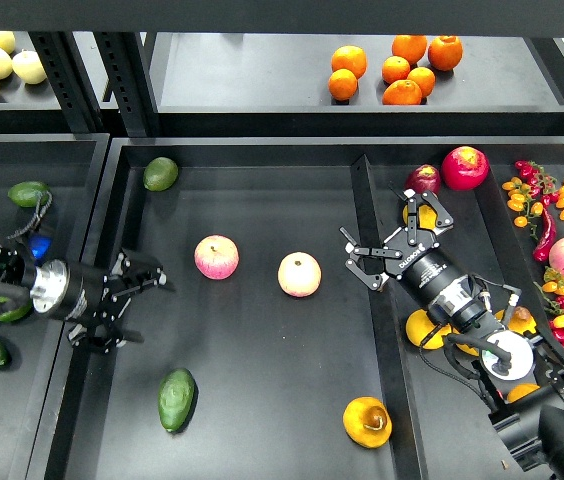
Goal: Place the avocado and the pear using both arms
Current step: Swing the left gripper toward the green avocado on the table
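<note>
avocado (176,399) glossy, smooth | pear (367,421) shiny | bin floor (262,360) matt black

two pink-yellow apples (217,257), seven oranges (348,61), several pears (367,421)

Avocado (176,399) and pear (367,421) low in middle tray (262,330), apart. Two apples (217,257) above them. Left end effector (134,300) open, empty; right end effector (394,235) open, empty over divider.
</note>
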`<state>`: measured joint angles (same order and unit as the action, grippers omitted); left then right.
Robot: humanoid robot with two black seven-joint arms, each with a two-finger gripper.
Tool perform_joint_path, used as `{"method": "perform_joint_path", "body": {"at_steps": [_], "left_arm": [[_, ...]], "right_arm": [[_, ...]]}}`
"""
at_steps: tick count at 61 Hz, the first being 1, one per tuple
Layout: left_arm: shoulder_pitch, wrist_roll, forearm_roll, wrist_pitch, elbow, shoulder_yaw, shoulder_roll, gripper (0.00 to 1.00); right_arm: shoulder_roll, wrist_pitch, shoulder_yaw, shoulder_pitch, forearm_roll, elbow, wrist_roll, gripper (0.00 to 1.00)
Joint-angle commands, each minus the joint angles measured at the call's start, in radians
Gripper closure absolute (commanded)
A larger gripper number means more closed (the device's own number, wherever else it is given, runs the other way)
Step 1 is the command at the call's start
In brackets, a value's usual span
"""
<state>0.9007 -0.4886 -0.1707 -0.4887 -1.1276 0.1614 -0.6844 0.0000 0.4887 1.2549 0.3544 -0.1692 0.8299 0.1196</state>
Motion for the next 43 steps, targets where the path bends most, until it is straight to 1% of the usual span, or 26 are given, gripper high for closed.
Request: {"method": "perform_joint_path", "body": {"at_steps": [1,23,35,43], "left_arm": [[-0.025,0.000,-0.064,0.000,0.005,0.000,0.011,0.04],[-0.077,0.000,-0.237,0.000,0.051,0.000,0.085,0.04],[-0.085,0.000,-0.357,0.000,0.072,0.001,0.135,0.04],[-0.086,0.000,-0.385,0.000,0.074,0.001,0.155,0.04]], "right_arm": [[0.000,0.000,0.000,0.000,0.000,0.000,0.000,0.01],[0.000,0.000,0.001,-0.006,0.000,0.000,-0.001,0.01],[0.000,0.000,0.001,-0.008,0.000,0.002,-0.001,0.01],[0.000,0.000,0.001,-0.011,0.000,0.002,-0.001,0.01]]}}
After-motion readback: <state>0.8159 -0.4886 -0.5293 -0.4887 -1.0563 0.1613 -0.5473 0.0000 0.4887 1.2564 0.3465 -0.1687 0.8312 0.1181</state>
